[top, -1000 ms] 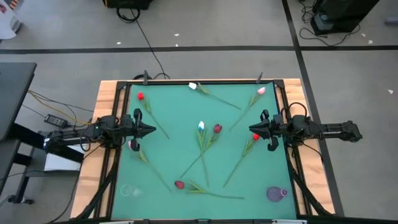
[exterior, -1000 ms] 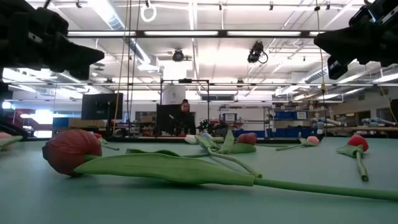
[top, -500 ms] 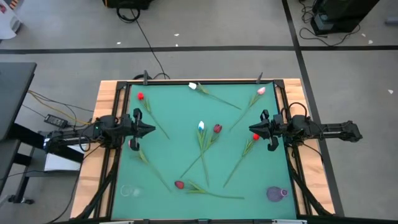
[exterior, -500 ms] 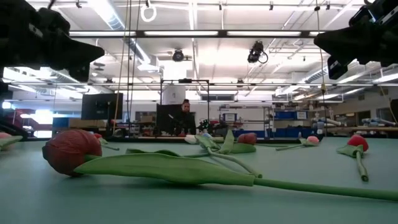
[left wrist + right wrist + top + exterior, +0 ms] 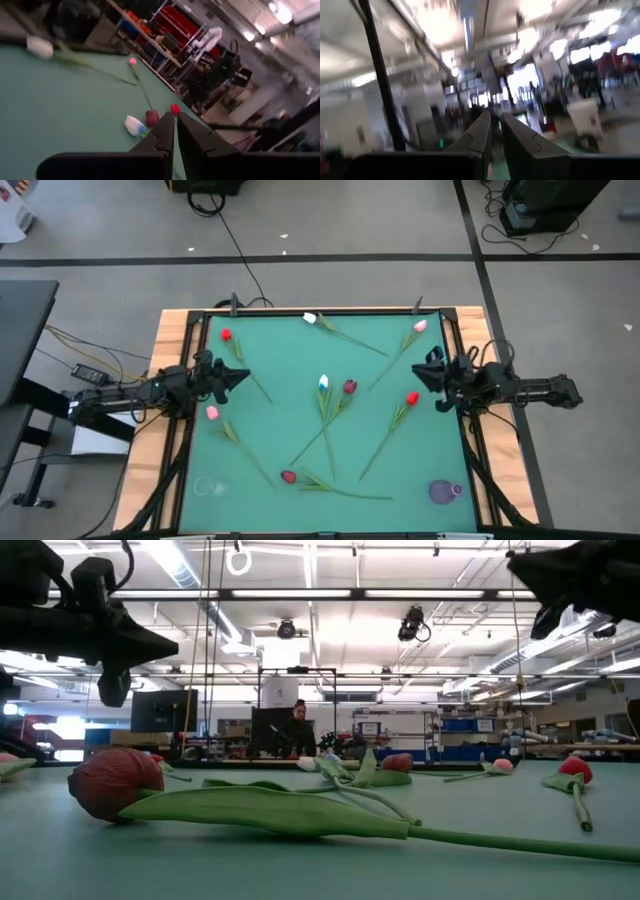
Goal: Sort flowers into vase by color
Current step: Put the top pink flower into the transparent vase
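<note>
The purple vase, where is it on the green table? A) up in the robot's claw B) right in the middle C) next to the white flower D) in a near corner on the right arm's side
D: the purple vase sits in the near corner of the green table on the right arm's side, away from the flowers.

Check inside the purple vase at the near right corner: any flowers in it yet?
No stem rises from the purple vase in the high view; its inside cannot be seen. All eight tulips lie on the green mat, such as the red one nearby.
</note>
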Controlling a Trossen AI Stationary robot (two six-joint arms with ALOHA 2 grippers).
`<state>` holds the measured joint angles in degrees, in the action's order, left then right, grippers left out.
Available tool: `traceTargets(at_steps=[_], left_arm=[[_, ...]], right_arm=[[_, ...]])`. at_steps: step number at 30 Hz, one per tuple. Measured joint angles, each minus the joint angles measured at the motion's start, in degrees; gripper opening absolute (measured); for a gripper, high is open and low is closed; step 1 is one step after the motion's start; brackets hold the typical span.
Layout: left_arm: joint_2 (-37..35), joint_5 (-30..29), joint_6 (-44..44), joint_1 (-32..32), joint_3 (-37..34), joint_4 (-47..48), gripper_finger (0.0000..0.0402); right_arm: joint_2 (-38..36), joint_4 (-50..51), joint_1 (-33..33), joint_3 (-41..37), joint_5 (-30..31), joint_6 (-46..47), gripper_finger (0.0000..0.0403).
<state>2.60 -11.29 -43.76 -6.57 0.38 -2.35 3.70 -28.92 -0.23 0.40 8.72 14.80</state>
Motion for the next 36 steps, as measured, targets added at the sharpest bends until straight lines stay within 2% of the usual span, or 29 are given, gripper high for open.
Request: traceTargets(at_steps=[6,8,11,13,14,19,28,32,36], left_arm=[[4.6,0.5,-8.1,0.5,0.0,0.1,0.0026],[6.8,-0.1,-10.0,0.4,0.0,0.0,0.0019],[9.7,-0.9,-12.5,-0.1,0.0,0.0,0.001],[11.1,-1.0,-15.5,-0.5,0.1,0.1,0.0007],[11.6,-0.9,-16.4,-0.7,0.5,0.9,0.0006],[13.6,-0.8,-16.2,-0.8,5.6,4.8,0.0004],[17.6,-1.8,-12.1,-1.4,19.4,27.3,0.0005],[19.6,-2.0,-10.6,-2.9,21.9,27.0,0.0025],[22.2,-1.6,-11.0,-4.4,23.1,26.5,0.0061]], right_arm=[[0.0,-9.6,0.0,0.0,0.5,2.2,0.0055],[0.0,-12.0,0.0,0.0,2.9,5.3,0.0055],[0.0,-11.5,0.0,0.0,13.0,15.9,0.0055],[0.0,-7.1,0.0,0.0,20.3,25.2,0.0055],[0.1,-4.3,-0.1,0.0,22.1,28.3,0.0055],[2.0,7.4,-0.1,0.0,22.4,38.2,0.0054],[11.1,6.7,-0.4,1.9,21.7,45.6,0.0051],[18.7,7.1,-0.4,4.8,19.8,48.9,0.0051],[28.5,8.7,-0.4,9.4,19.9,53.4,0.0051]])
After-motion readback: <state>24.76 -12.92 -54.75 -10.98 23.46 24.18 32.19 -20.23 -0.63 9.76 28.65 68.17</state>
